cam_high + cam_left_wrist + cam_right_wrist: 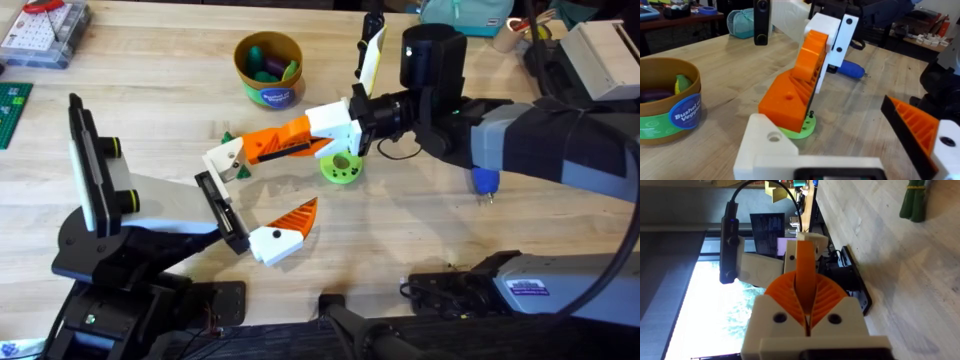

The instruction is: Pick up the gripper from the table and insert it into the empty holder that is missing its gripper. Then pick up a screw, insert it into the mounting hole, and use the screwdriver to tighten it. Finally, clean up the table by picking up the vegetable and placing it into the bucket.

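My right gripper is shut on the loose orange ribbed gripper, its pads clamped on either side of it. The piece's far end meets the white empty holder on my left arm; I cannot tell if it is seated. In the left wrist view the gripper stands tilted just behind the holder. My left gripper is open, with its own orange finger spread wide. The blue screwdriver lies on the table. A tiny dark-green vegetable lies near the holder. The tan bucket stands behind.
A lime-green disc with holes lies under the right gripper. Toy vegetables fill the bucket. A clear parts box sits at the back left, a green board at the left edge, a teal container at the back right.
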Controlling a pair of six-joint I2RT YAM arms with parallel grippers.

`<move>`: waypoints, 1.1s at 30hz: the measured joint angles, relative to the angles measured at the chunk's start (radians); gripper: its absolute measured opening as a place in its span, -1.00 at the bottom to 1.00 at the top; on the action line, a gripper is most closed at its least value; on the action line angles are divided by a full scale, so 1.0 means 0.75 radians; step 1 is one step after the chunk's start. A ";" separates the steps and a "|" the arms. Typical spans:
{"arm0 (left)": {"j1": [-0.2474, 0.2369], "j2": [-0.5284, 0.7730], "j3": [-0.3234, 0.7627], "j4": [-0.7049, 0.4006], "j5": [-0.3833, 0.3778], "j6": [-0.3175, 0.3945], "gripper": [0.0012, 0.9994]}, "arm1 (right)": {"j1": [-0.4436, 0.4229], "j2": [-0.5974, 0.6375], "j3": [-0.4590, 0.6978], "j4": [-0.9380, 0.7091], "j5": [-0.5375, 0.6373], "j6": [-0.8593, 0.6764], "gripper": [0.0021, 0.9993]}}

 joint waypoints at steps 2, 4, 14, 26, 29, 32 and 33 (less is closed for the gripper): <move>0.002 0.007 0.006 -0.002 -0.013 -0.003 0.99 | -0.005 0.000 0.000 -0.009 0.003 0.001 -0.97; 0.002 0.006 0.006 -0.002 -0.017 -0.003 0.99 | -0.011 0.000 0.000 -0.019 0.010 0.001 -0.97; 0.002 0.006 0.006 -0.001 -0.025 -0.002 0.99 | -0.094 0.003 -0.001 -0.194 0.029 0.027 -0.97; 0.002 0.007 0.006 -0.001 -0.029 -0.002 0.99 | -0.008 0.004 -0.001 -0.147 0.033 -0.009 -0.97; 0.002 0.006 0.006 -0.001 -0.029 -0.002 0.99 | -0.003 0.029 0.000 -0.141 0.032 -0.009 -0.97; 0.003 0.007 0.006 0.000 -0.047 -0.003 0.99 | 0.015 0.078 0.012 -0.116 0.015 -0.007 -0.97; 0.004 0.006 0.006 0.001 -0.056 -0.002 0.99 | 0.020 0.091 0.021 -0.106 0.006 -0.006 -0.97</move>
